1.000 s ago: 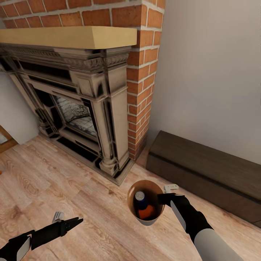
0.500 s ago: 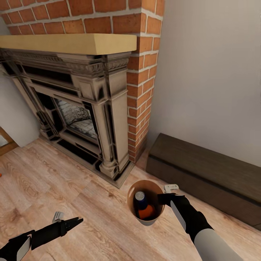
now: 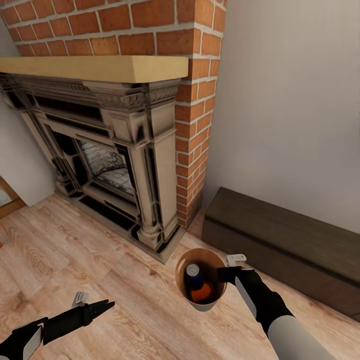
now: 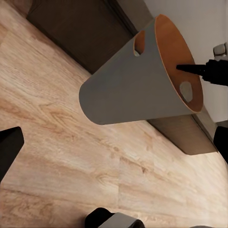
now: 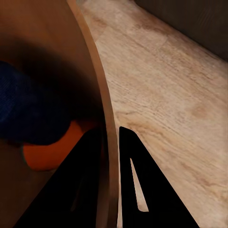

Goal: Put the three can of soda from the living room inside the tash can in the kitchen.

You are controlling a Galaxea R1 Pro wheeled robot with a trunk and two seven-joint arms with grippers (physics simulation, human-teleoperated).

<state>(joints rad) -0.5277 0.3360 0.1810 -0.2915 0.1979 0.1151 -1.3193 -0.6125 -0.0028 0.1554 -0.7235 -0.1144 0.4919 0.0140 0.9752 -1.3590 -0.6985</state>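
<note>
- The bin (image 3: 201, 300) is held up off the wood floor (image 3: 130, 300), in front of the robot and near its right side; it is grey outside (image 4: 128, 90) and orange-brown inside
- A blue can (image 3: 193, 276) stands in the bin with its silver top up; an orange can (image 3: 204, 293) lies low beside it, touching it; the right wrist view shows the blue can (image 5: 28, 109) over the orange can (image 5: 47, 152) too; I cannot see a third can
- The right claw (image 3: 226, 274) pinches the bin's rim (image 5: 107, 142); one finger (image 5: 80, 190) is inside the bin and the other is outside, tight on the wall
- The left claw (image 3: 102, 305) is low on the left, well apart from the bin; it holds nothing; I cannot tell if it is open or closed
- A fireplace (image 3: 110, 160) with a pale shelf (image 3: 95, 67) and red bricks (image 3: 195, 100) stands behind the bin
- A long dark bench (image 3: 280, 240) sits by the wall (image 3: 290, 100), near the bin
</note>
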